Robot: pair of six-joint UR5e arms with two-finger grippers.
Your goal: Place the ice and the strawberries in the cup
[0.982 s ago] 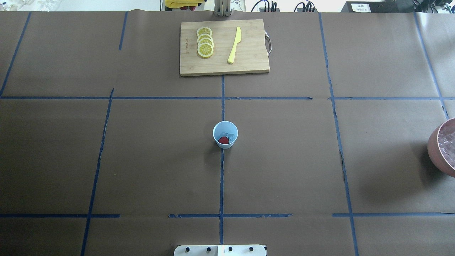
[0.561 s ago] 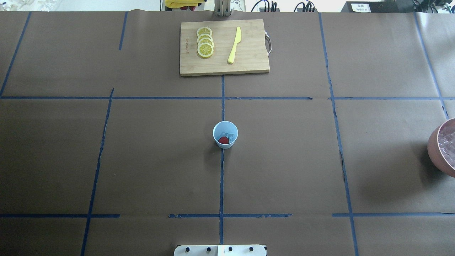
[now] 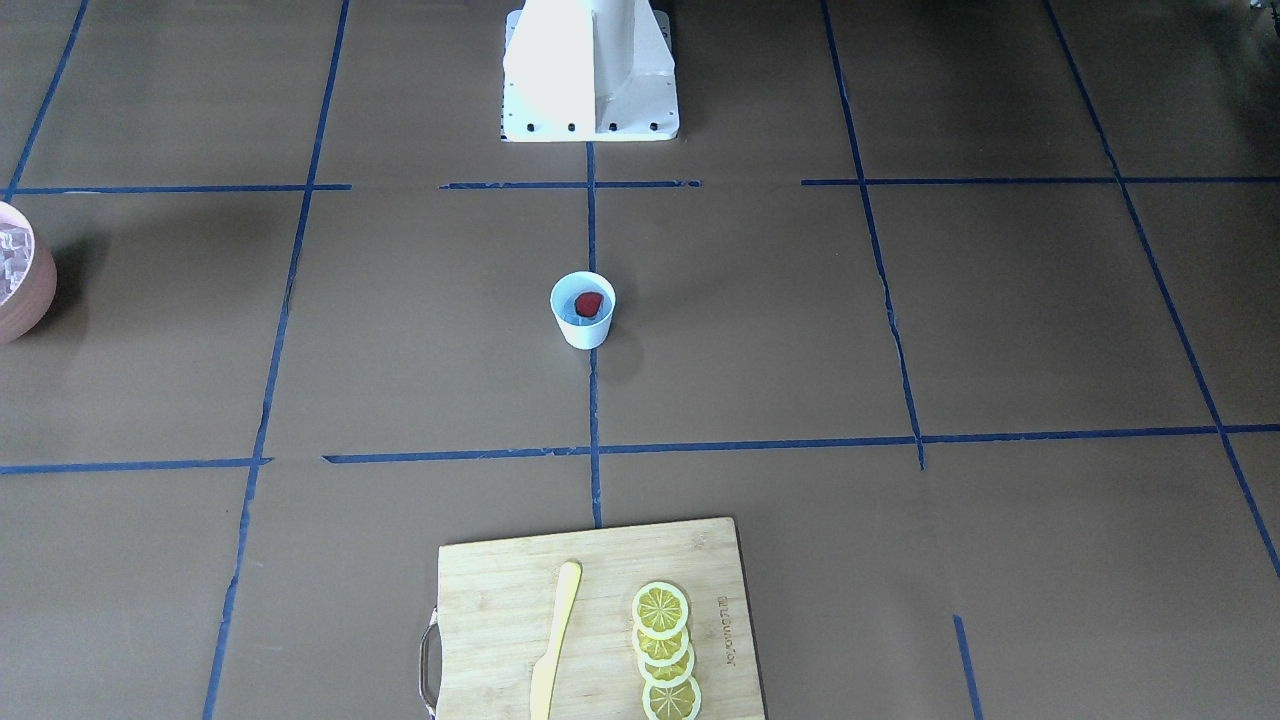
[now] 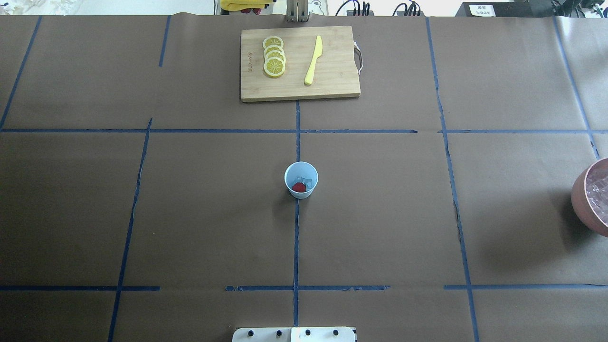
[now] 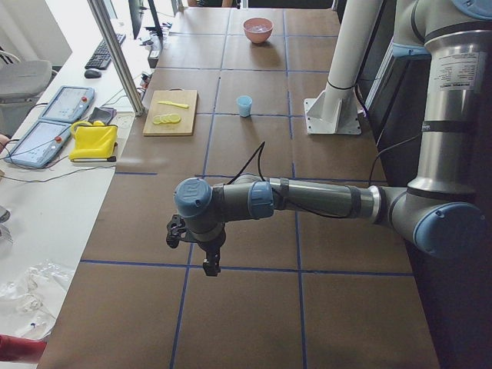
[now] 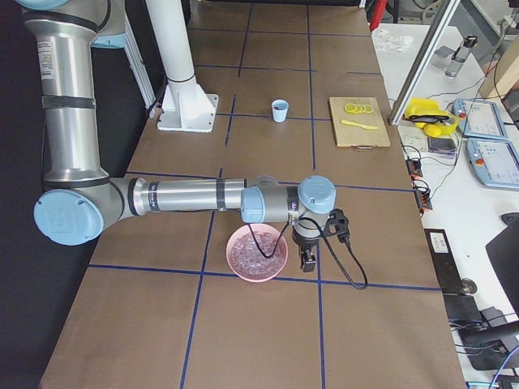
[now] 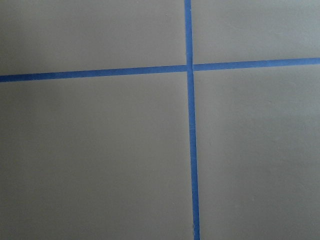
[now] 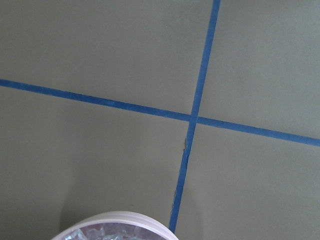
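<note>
Left gripper [image 5: 209,266]: seen only from the table's end, pointing down over bare brown table [image 4: 190,213] near a crossing of blue tape lines [image 7: 190,67]; whether its fingers are spread or pressed together cannot be told, and nothing is visible between them. Its wrist camera shows only paper and tape. Right gripper [image 6: 308,263]: likewise seen only from the other table end, pointing down just beside the pinkish-brown bowl [image 6: 229,253] on the side away from the robot's base; finger state cannot be told. Its wrist camera catches the bowl rim at the lower edge of the view, by another tape crossing. Bowl contents: a heap of clear cubes [image 6: 258,253], filling the bottom. The bowl stands at the robot's far right, partly cut off by the edge of the overhead view. Cup [image 4: 297,168]: upright at mid-table on the centre tape line, well apart from both grippers and from the bowl. Cup contents: one red strawberry [image 4: 299,187] against the wall nearest the robot, with ice [image 4: 308,182] touching it, seen as pale translucent pieces; their count cannot be made out. Across the table from the robot, a wooden cutting board [image 4: 294,90] carries a row of overlapping lemon slices [image 4: 274,57] and, apart from them, a yellow knife [image 4: 313,61].
</note>
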